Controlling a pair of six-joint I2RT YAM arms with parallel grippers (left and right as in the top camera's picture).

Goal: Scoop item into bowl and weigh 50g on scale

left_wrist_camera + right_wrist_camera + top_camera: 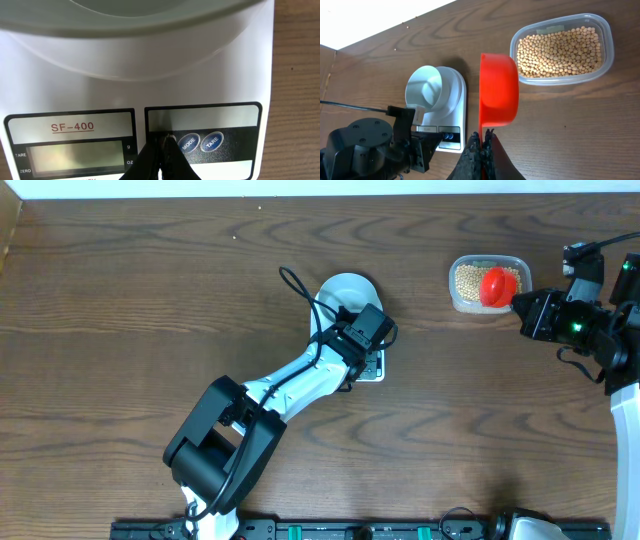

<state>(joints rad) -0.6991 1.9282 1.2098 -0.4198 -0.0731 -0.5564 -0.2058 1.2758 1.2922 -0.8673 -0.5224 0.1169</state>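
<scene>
Right hand (482, 139) tight around red scoop (498, 90)

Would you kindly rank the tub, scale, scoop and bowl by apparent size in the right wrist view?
Largest first:
1. tub
2. scale
3. scoop, nearest the camera, so flattered
4. bowl

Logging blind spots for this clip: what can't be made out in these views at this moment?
1. Reading on the scale: its LCD shows no legible digits in the left wrist view; the left arm covers it overhead and in the right wrist view.
2. Red scoop load: right wrist view shows only its underside; overhead it is too small.
3. Whether the left gripper touches the scale: its shut jaws hide the contact point.
</scene>
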